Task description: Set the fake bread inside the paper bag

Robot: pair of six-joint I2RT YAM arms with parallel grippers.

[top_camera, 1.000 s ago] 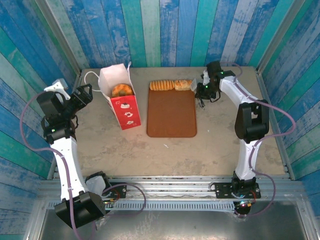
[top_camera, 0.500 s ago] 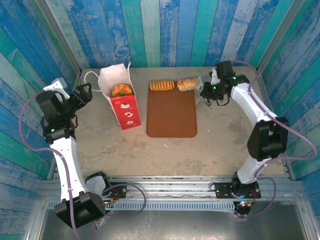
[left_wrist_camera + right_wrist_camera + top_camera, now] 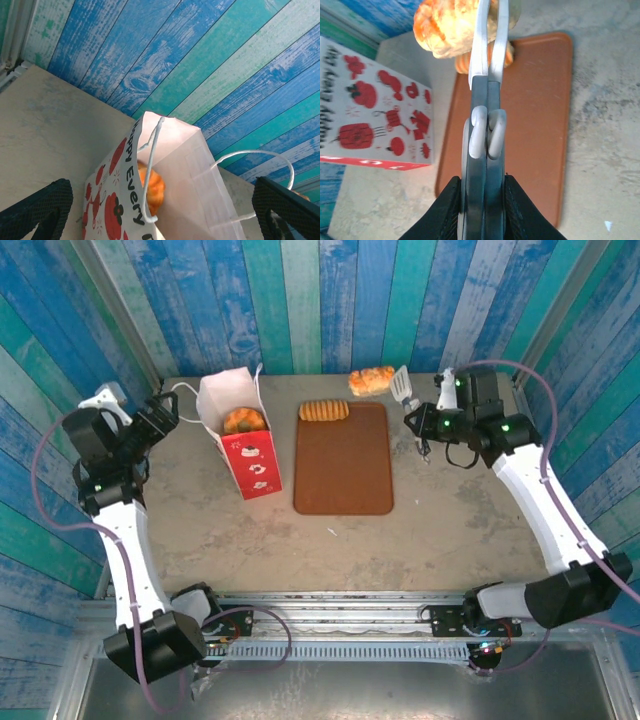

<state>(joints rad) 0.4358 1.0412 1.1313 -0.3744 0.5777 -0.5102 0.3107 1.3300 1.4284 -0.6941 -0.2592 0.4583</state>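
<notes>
3 pieces of bread are seen. 1 pale golden piece (image 3: pixel 371 381) is pinched at the tips of metal tongs (image 3: pixel 402 388), over the far edge of the table (image 3: pixel 450 530). It is held beyond the far right corner of the tray (image 3: pixel 343 475) and well apart from the bag (image 3: pixel 250 465). The tongs' grey handles are clamped in the right gripper (image 3: pixel 428 426), whose jaws are closed down on them. In the right wrist view the 2 blades are pressed nearly together, with the piece caught at their ends. 1 ridged loaf (image 3: pixel 324 411) is laid across the tray's far edge. 1 ring doughnut (image 3: pixel 244 421) is seen inside the bag, which is stood upright left of the tray with its mouth open. The left gripper (image 3: pixel 163 412) is held just left of the bag, near 1 white loop handle (image 3: pixel 182 392), with its jaws spread wide and nothing gripped. In the left wrist view the 2 dark fingers (image 3: pixel 35 207) are set far apart at either side of the bag's open top. Whether the bag is touched cannot be told.
</notes>
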